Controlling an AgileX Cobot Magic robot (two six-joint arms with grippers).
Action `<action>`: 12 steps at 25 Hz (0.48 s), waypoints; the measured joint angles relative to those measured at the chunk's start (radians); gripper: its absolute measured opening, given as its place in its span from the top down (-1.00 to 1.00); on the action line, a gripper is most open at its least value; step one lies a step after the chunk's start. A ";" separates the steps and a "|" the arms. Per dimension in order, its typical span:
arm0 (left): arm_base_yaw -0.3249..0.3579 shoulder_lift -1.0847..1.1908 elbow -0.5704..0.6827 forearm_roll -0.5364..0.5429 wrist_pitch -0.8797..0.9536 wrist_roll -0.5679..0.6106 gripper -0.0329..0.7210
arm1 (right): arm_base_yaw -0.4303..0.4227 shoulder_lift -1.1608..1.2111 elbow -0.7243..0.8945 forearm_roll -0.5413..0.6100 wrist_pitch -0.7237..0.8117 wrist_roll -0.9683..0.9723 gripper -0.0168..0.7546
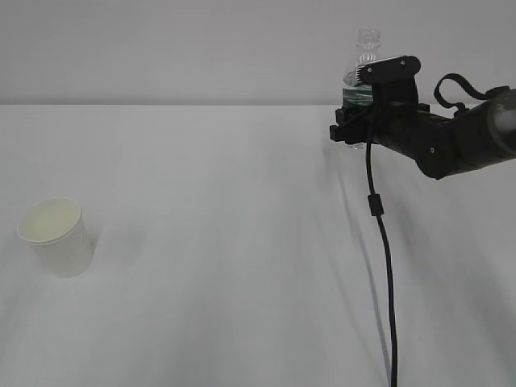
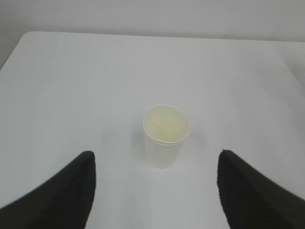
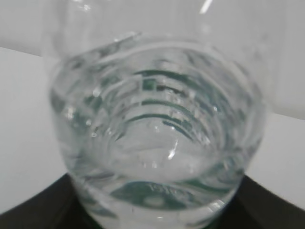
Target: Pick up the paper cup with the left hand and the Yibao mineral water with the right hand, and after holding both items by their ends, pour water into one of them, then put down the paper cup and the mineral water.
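You've got the bottle (image 1: 360, 81) pinched in the right gripper (image 1: 352, 121) at the back right, looks lifted off the table (image 1: 242, 242), so that half of the pickup seems done. The cup (image 2: 166, 135) sits upright on the front left, untouched, with the left gripper (image 2: 155, 191) spread wide and well short of it. Next move's probably easing those fingers (image 2: 66, 191) around the cup without tipping it.

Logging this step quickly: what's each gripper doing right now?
Left gripper: open, empty, its fingers spread wide apart, short of the paper cup.
Right gripper: closed on the Yibao mineral water, which stays upright.
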 joint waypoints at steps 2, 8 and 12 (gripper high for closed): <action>0.000 0.000 0.000 0.000 0.000 0.000 -0.58 | 0.000 0.000 0.000 0.000 0.000 0.000 -0.20; 0.000 0.000 0.000 0.000 0.000 0.000 -0.58 | 0.000 0.000 0.000 -0.010 0.000 0.000 -0.20; 0.000 0.000 0.000 0.000 0.000 0.000 -0.58 | 0.000 -0.002 0.000 -0.026 0.002 0.000 -0.20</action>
